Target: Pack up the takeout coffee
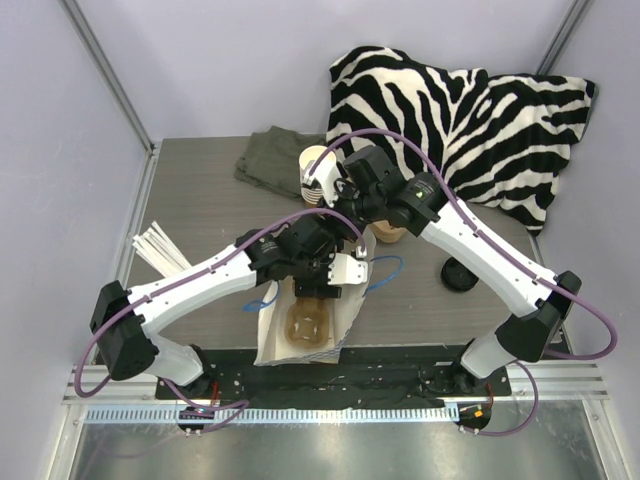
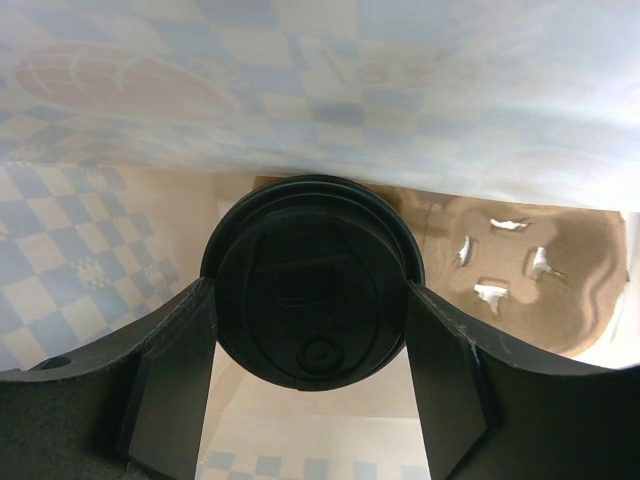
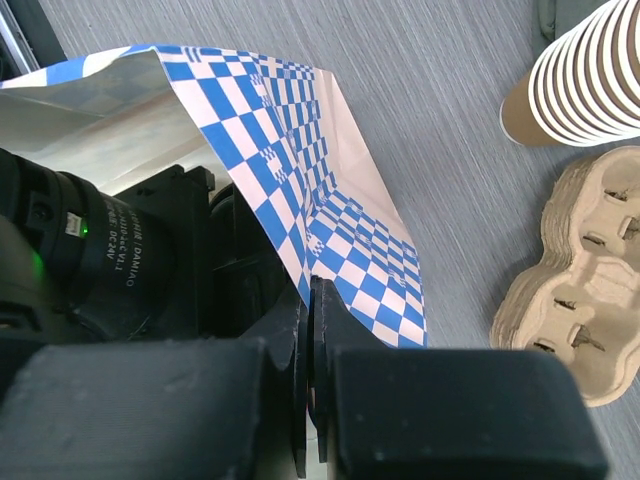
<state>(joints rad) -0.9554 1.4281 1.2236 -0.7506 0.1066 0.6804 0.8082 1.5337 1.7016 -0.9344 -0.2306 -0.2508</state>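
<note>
The takeout coffee (image 2: pixel 305 285), seen from above by its black lid, sits between my left gripper's (image 2: pixel 310 292) fingers (image 2: pixel 180 360), which press on the lid's sides inside the blue-checked paper bag (image 2: pixel 300 90). In the top view the left gripper (image 1: pixel 322 272) is at the bag's (image 1: pixel 275 335) mouth and hides the cup. A pulp cup carrier (image 2: pixel 540 270) lies in the bag beside the cup; it also shows in the top view (image 1: pixel 308 322). My right gripper (image 3: pixel 312 290) is shut on the bag's (image 3: pixel 330 170) upper edge and holds it up; in the top view it (image 1: pixel 350 232) sits just behind the left gripper.
A stack of cream-and-brown cups (image 1: pixel 318 168) lies behind the grippers. A second pulp carrier (image 3: pixel 580 280) lies on the table to the right. A loose black lid (image 1: pixel 460 275), white sticks (image 1: pixel 160 250), a green cloth (image 1: pixel 270 160) and a zebra pillow (image 1: pixel 450 110) are around.
</note>
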